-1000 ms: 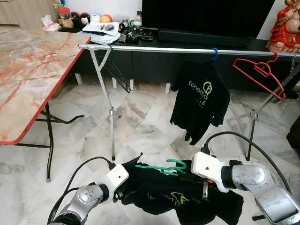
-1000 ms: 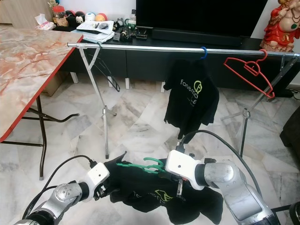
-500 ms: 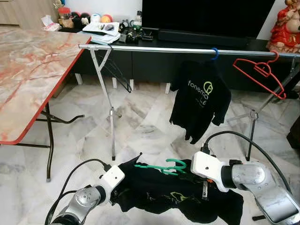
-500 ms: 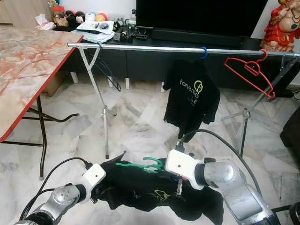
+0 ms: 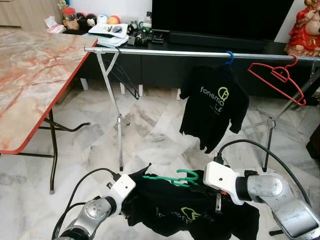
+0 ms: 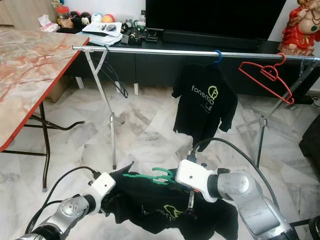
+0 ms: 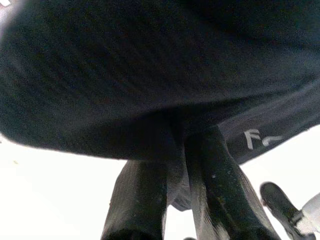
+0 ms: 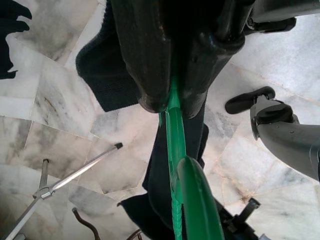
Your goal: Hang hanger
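The green hanger [image 5: 172,178] sits low in front of the robot, well below the rail [image 5: 200,53], with a black T-shirt [image 5: 190,212] draped on it. The right gripper [image 8: 170,102] has its jaws clamped on the hanger's green neck just under the hook, as the right wrist view shows. The left gripper [image 7: 175,165] has its jaws pinched together on a fold of the shirt's fabric at the shoulder end.

The rail stands well ahead and above, already carrying another black T-shirt [image 5: 215,107] on a blue hook [image 5: 229,56] and an empty red hanger [image 5: 277,75] near its right end. The marble-topped surface [image 5: 35,70] is off to the left.

The risks from here, as I judge them: the shirt hangs loosely and mostly below the hanger, so lifting could let it slide off one arm if the left jaws release early or pull sideways. The green hook faces roughly sideways, so it may miss the rail or knock the hung shirt unless it is turned and aimed at the bare stretch of rail to the left of the blue hook
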`<state>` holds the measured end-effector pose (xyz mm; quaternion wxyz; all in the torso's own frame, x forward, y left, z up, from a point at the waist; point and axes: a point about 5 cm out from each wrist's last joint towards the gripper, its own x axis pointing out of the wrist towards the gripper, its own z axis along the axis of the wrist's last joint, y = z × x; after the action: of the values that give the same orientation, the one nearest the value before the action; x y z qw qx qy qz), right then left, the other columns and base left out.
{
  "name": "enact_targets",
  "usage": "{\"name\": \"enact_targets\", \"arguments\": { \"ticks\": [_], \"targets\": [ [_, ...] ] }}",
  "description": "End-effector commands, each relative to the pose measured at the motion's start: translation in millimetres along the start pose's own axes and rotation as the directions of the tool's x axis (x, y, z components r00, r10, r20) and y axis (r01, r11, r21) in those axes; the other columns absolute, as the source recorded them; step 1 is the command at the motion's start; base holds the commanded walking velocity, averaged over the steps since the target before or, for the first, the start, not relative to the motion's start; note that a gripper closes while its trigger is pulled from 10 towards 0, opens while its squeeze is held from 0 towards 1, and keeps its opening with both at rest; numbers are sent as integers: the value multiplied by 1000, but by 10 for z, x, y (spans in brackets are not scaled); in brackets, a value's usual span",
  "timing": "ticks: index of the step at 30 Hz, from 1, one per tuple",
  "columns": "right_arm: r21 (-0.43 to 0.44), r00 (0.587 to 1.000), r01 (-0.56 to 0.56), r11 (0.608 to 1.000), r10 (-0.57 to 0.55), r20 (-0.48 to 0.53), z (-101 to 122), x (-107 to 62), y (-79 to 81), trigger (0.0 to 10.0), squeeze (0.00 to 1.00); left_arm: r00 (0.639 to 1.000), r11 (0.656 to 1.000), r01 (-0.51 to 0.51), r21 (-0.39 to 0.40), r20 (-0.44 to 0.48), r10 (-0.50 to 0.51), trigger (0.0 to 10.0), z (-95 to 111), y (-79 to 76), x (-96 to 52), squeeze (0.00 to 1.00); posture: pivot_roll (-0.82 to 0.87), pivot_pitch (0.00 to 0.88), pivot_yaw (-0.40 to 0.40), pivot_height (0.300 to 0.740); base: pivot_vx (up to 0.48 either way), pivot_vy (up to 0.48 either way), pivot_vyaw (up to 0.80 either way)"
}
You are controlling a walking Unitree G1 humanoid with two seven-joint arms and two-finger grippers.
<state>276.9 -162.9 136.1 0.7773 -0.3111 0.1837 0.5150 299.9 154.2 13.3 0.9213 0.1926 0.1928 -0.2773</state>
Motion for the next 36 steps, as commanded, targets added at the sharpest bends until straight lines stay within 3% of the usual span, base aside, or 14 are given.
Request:
{"name": "enact_targets", "arguments": {
  "ticks": [1, 20, 27, 28, 30, 33, 34, 36],
  "targets": [
    [-6, 999, 13, 1000, -13, 31, 53, -50, -11, 10000, 0, 1000, 1000, -21, -17, 17, 22, 0, 25, 22, 4, 0, -24, 119, -41, 740, 0, 0, 0],
    [-3, 998, 49, 999, -49, -28, -50, -32, -41, 10000, 0, 994, 993, -101, -57, 29, 103, 0, 3, 112, -40, 0, -20, 121, -41, 740, 0, 0, 0],
    [-2, 978, 178, 984, -177, -114, -156, -55, -189, 10000, 0, 969, 974, -224, -43, -115, 218, 0, -173, 208, -95, 0, -20, 120, -40, 740, 0, 0, 0],
    [5, 971, 206, 979, -204, -127, -175, -71, -224, 10000, 0, 934, 941, -326, -91, -186, 306, 0, -271, 295, -154, 0, -21, 120, -40, 740, 0, 0, 0],
    [7, 970, 211, 978, -208, -129, -177, -74, -229, 10000, 0, 922, 928, -357, -110, -204, 330, 0, -296, 320, -173, 0, -21, 120, -40, 740, 0, 0, 0],
    [4, 965, 225, 974, -222, -143, -196, -83, -241, 10000, 0, 856, 853, -490, -180, -286, 432, 0, -406, 436, -270, 0, -19, 122, -41, 740, 0, 0, 0],
    [9, 962, 231, 973, -228, -148, -207, -81, -245, 10000, 0, 806, 801, -563, -203, -347, 479, 0, -488, 485, -337, 0, -19, 122, -41, 740, 0, 0, 0],
    [9, 963, 229, 973, -225, -149, -209, -75, -244, 10000, 0, 752, 746, -627, -225, -425, 504, 0, -590, 507, -407, 0, -18, 123, -41, 740, 0, 0, 0]
  ]
}}
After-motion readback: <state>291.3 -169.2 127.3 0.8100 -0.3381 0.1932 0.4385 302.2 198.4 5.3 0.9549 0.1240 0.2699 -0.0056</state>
